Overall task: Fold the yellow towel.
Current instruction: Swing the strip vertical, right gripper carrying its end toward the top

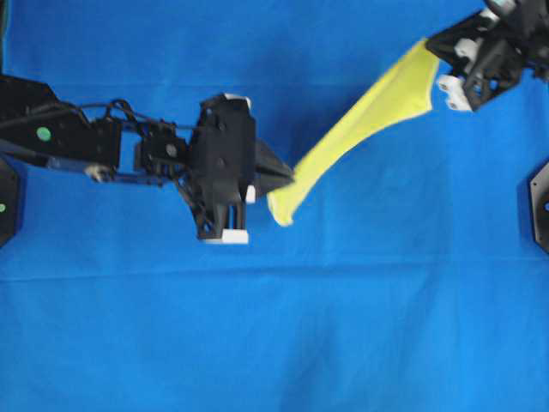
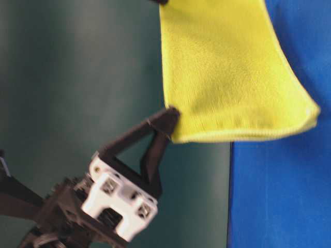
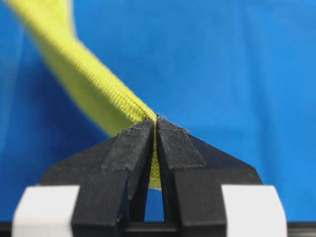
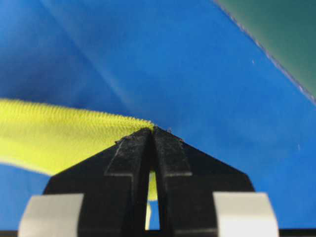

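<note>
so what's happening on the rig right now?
Both arms have the yellow towel lifted off the blue cloth, strung between them. The left hand is shut on one end, and the right hand is shut on the other, up near the far right. The towel hangs as a doubled sheet in the table-level view. No finished fold is laid down yet.

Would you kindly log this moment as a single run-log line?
left gripper: shut on yellow towel | right gripper: shut on yellow towel | towel: lifted, stretched between both above blue cloth
</note>
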`<state>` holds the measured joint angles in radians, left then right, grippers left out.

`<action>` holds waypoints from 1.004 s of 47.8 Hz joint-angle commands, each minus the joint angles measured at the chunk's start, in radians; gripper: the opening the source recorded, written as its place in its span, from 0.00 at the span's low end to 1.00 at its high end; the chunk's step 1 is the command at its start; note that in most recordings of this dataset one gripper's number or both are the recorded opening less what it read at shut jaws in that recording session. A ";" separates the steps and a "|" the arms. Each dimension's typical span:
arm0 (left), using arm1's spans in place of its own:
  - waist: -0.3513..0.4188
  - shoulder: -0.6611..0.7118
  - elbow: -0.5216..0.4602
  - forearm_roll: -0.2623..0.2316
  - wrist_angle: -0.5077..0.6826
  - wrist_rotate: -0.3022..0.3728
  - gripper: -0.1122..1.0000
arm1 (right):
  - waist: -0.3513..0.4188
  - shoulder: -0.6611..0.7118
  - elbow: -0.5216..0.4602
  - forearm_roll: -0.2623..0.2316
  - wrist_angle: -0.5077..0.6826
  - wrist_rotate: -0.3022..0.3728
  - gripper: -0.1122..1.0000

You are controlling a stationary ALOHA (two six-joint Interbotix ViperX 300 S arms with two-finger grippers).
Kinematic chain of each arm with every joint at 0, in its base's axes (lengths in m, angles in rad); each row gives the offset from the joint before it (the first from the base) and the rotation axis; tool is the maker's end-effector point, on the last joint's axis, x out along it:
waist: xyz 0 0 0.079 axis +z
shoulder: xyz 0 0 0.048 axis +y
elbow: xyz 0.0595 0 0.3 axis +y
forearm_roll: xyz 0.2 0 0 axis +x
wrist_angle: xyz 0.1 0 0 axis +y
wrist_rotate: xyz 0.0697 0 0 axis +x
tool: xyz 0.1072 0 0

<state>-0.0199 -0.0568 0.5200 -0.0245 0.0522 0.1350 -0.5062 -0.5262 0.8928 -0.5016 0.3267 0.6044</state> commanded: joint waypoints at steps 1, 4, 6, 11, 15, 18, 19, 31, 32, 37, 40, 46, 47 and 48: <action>-0.046 0.003 -0.044 0.000 -0.031 0.011 0.12 | -0.028 0.058 -0.061 -0.012 -0.052 -0.002 0.11; -0.060 0.015 -0.063 0.000 -0.046 0.023 0.12 | -0.031 0.109 -0.097 -0.015 -0.092 -0.005 0.11; -0.067 0.025 -0.074 0.000 -0.057 0.029 0.12 | -0.032 0.150 -0.126 -0.020 -0.120 -0.008 0.11; -0.086 0.043 -0.098 0.000 -0.077 0.040 0.12 | -0.031 0.229 -0.193 -0.023 -0.164 -0.011 0.11; -0.094 0.058 -0.112 0.000 -0.089 0.041 0.12 | -0.032 0.284 -0.249 -0.025 -0.186 -0.011 0.11; -0.101 0.069 -0.118 0.000 -0.094 0.041 0.12 | -0.032 0.311 -0.278 -0.026 -0.192 -0.011 0.11; -0.103 0.075 -0.121 0.000 -0.094 0.041 0.12 | -0.032 0.318 -0.285 -0.026 -0.193 -0.011 0.11; -0.106 0.091 -0.126 0.000 -0.109 0.043 0.12 | -0.032 0.337 -0.307 -0.028 -0.195 -0.011 0.11; -0.106 0.092 -0.126 0.000 -0.114 0.043 0.12 | -0.032 0.337 -0.305 -0.028 -0.195 -0.011 0.11; -0.106 0.112 -0.137 0.000 -0.146 0.044 0.12 | -0.031 0.334 -0.302 -0.028 -0.195 -0.011 0.11; -0.106 0.129 -0.152 0.000 -0.155 0.046 0.12 | -0.032 0.325 -0.293 -0.028 -0.195 -0.011 0.11; -0.106 0.167 -0.199 0.000 -0.158 0.046 0.12 | -0.034 0.291 -0.256 -0.028 -0.195 -0.011 0.11; -0.106 0.173 -0.210 0.000 -0.158 0.046 0.12 | -0.035 0.284 -0.249 -0.028 -0.195 -0.011 0.11; -0.106 0.181 -0.221 0.000 -0.158 0.046 0.12 | -0.035 0.275 -0.239 -0.028 -0.195 -0.011 0.11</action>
<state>-0.0752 0.1212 0.3590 -0.0261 -0.0936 0.1810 -0.5170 -0.2071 0.6473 -0.5231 0.1350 0.5952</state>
